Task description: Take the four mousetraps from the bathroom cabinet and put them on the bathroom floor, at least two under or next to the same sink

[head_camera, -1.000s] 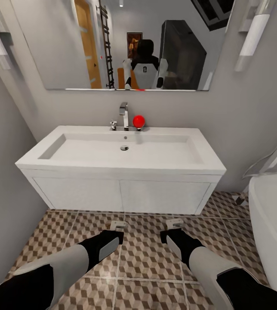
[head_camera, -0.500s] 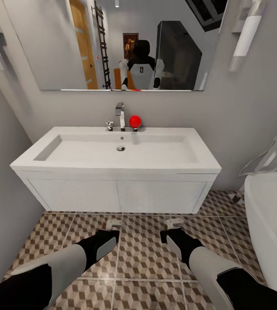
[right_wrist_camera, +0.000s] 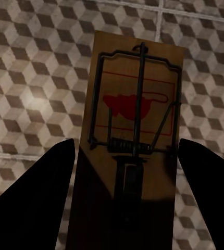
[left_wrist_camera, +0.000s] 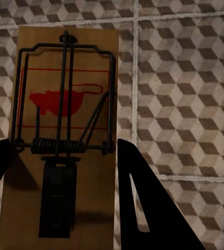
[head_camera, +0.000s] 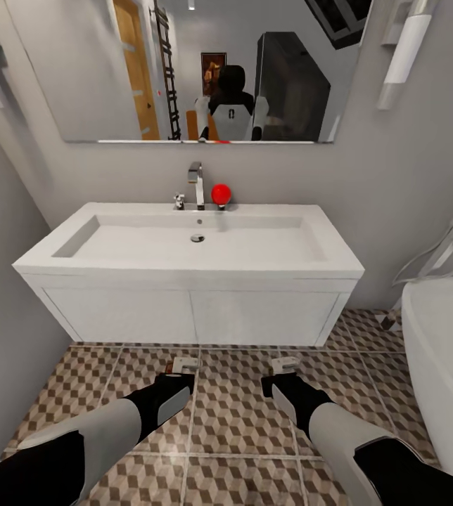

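While each gripper clamps a mousetrap between its fingers by the board's long edges, left gripper holding one mousetrap, right gripper another, both boards look light, stiff (wire parts delicate): edges are safest.

The whole head view has slid a little, so the sink now reaches further across and its near rim sits slightly higher above the left gripper and right gripper. The bathtub beside the right gripper shows slightly more, and both grippers sit about as high as before in the picture
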Tool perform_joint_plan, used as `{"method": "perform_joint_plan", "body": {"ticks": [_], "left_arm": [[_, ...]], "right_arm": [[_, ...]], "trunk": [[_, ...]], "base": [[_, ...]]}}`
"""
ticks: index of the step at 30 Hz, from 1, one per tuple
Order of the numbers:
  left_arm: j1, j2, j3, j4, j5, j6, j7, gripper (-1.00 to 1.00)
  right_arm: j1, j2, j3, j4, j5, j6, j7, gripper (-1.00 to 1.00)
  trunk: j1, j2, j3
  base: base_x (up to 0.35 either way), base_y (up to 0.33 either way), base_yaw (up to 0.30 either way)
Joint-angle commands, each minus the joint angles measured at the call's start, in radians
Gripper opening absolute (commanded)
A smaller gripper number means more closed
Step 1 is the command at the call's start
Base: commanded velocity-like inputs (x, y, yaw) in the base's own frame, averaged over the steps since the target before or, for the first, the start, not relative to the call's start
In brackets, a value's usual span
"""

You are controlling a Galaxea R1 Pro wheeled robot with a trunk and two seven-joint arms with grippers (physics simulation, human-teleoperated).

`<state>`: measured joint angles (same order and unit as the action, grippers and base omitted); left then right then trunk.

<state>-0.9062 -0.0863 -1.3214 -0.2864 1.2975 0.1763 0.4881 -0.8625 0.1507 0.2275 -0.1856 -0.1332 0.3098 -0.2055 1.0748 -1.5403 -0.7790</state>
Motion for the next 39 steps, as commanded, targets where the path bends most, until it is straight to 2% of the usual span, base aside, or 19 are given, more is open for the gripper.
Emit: {"method": "perform_joint_plan", "body": {"ticks": [1,10,23,29,39], "left_arm": [[-0.001,0.0,-0.006,-0.002,-0.001,0.006,0.006,-1.0],[-0.001,0.0,-0.005,-0.003,-0.001,0.005,0.004,-1.0],[-0.001,0.002,0.0,-0.002,0.0,0.002,0.003,-1.0],[-0.002,0.021,0.001,-0.002,0.0,-0.073,-0.001,-1.0],[-0.001,0.025,0.001,-0.002,0.0,-0.086,-0.003,-1.0]], "right_arm": [[0.0,0.0,0.009,-0.002,-0.01,0.004,-0.006,-1.0],[0.0,0.001,0.01,0.001,-0.008,-0.057,-0.006,-1.0],[0.0,0.001,0.011,0.0,-0.007,-0.064,-0.006,-1.0],[0.0,0.001,0.012,-0.001,-0.004,-0.064,-0.006,-1.0],[0.0,0.0,0.01,0.0,-0.003,-0.066,-0.006,-1.0]], "trunk": [[0.004,-0.008,-0.004],[0.038,-0.071,-0.032],[0.088,-0.162,-0.073],[0.111,-0.204,-0.092],[0.15,-0.274,-0.123]], "base": [[0.0,0.0,0.0],[0.0,0.0,0.0],[0.0,0.0,0.0],[0.0,0.0,0.0],[0.0,0.0,0.0]]}}
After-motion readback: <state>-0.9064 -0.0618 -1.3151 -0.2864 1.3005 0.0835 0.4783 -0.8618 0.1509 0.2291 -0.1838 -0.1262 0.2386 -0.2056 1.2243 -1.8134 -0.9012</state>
